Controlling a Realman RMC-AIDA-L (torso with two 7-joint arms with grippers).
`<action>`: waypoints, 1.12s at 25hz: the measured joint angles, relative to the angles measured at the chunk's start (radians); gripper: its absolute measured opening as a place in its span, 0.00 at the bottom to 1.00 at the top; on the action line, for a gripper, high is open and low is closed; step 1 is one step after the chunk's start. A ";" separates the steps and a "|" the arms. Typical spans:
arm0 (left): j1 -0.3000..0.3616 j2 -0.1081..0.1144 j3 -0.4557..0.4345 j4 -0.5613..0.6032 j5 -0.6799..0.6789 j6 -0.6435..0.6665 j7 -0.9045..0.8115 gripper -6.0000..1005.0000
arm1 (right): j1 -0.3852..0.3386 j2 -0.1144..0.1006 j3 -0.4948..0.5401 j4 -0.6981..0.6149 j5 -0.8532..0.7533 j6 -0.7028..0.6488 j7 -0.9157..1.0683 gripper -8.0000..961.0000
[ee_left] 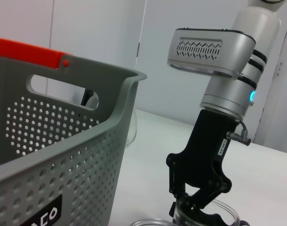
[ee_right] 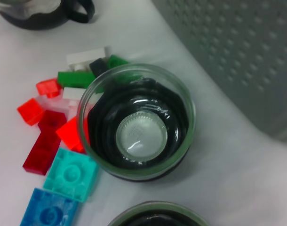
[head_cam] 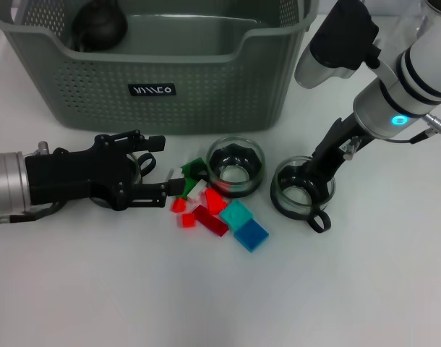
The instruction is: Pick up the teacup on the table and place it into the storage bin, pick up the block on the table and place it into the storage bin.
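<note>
Three glass teacups stand in front of the storage bin (head_cam: pixel 206 94). My right gripper (head_cam: pixel 318 172) reaches down onto the far rim of the right teacup (head_cam: pixel 301 191), which rests on the table, and looks shut on that rim; the left wrist view shows the same gripper (ee_left: pixel 200 203). The middle teacup (head_cam: pixel 236 166) stands free and fills the right wrist view (ee_right: pixel 139 122). My left gripper (head_cam: pixel 163 168) is held at the left, open, over the third teacup (head_cam: pixel 139 168), its tips just short of a white block (head_cam: pixel 176 173). Coloured blocks (head_cam: pixel 220 210) lie scattered between the cups.
A dark round object (head_cam: pixel 99 25) sits in the bin's back left corner. The pile holds green (head_cam: pixel 194 168), red (head_cam: pixel 215 199), teal (head_cam: pixel 236 214) and blue (head_cam: pixel 251 234) blocks. Bare white table spreads in front of the pile.
</note>
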 joint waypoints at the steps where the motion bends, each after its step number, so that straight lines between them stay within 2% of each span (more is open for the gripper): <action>1: 0.001 0.000 0.000 0.000 0.000 0.000 0.000 0.87 | -0.003 0.000 -0.007 -0.005 0.001 -0.001 0.001 0.16; 4: 0.005 0.000 0.000 0.000 0.000 0.003 0.009 0.87 | -0.018 0.000 -0.023 -0.034 0.004 -0.012 0.010 0.07; 10: 0.011 -0.003 -0.003 -0.001 0.000 0.006 0.012 0.87 | -0.087 -0.004 -0.025 -0.191 0.007 -0.110 0.059 0.07; 13: 0.012 -0.005 -0.004 -0.002 0.000 0.006 0.012 0.87 | -0.119 -0.007 -0.017 -0.299 0.004 -0.202 0.091 0.07; 15: 0.012 -0.005 -0.004 -0.002 0.000 0.004 0.012 0.87 | -0.138 -0.007 0.007 -0.420 0.008 -0.321 0.109 0.08; 17: 0.010 -0.005 -0.005 -0.002 0.000 0.003 0.012 0.87 | -0.141 -0.006 0.021 -0.461 0.015 -0.367 0.112 0.08; 23: 0.006 -0.006 -0.004 -0.002 -0.001 -0.002 0.014 0.87 | -0.110 -0.006 0.161 -0.649 0.175 -0.574 0.121 0.09; 28: 0.005 -0.011 -0.006 -0.001 -0.005 -0.006 0.026 0.87 | -0.021 -0.007 0.313 -0.709 0.276 -0.584 0.114 0.09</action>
